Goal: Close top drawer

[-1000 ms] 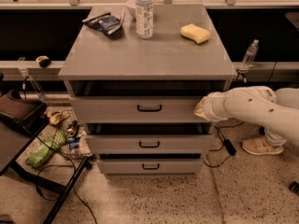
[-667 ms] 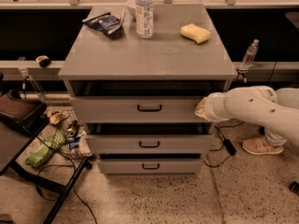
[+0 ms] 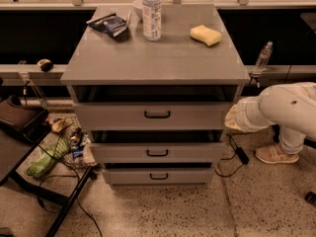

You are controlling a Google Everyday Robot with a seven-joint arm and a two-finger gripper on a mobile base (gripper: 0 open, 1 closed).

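Note:
The top drawer (image 3: 118,116) is the tallest grey front panel of the cabinet, with a small black bar handle (image 3: 157,114) at its centre. It stands slightly pulled out, with a dark gap between it and the cabinet top (image 3: 157,58). My gripper (image 3: 233,118) is at the end of the white arm (image 3: 286,107), which reaches in from the right. It sits at the right end of the drawer front, level with the handle. Whether it touches the panel does not show.
Two shallower drawers (image 3: 157,152) sit below, also slightly out. A water bottle (image 3: 151,11), a yellow sponge (image 3: 206,34) and a snack bag (image 3: 109,23) lie on the top. A black stand (image 3: 64,201) and clutter are at the left. A shoe (image 3: 275,153) and cable are at the right.
The end of my arm has shifted a little to the right along the drawer front. The top drawer's gap looks the same.

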